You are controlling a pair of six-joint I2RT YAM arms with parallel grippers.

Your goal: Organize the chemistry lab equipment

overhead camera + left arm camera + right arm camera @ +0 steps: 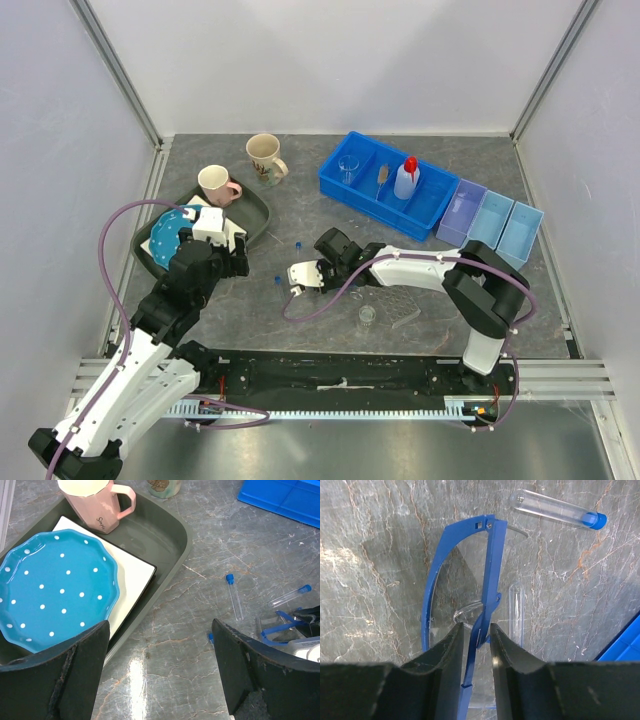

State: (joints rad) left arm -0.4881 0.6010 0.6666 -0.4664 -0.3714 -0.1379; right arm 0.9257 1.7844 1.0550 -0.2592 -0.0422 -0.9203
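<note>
The blue-framed goggles lie folded on the grey table. My right gripper is down over them, its jaws narrow on either side of a blue temple arm, with a slim gap showing on the right. It reaches left in the top view. Blue-capped tubes lie beside the goggles. They also show in the left wrist view. My left gripper is open and empty above the table, beside the tray's right edge. A white squeeze bottle, a beaker and a thin brush sit in the blue bin.
A dark tray at the left holds a blue dotted plate and a pink mug. A beige mug stands behind it. A clear rack and a small beaker stand near the front. Light blue bins are at the right.
</note>
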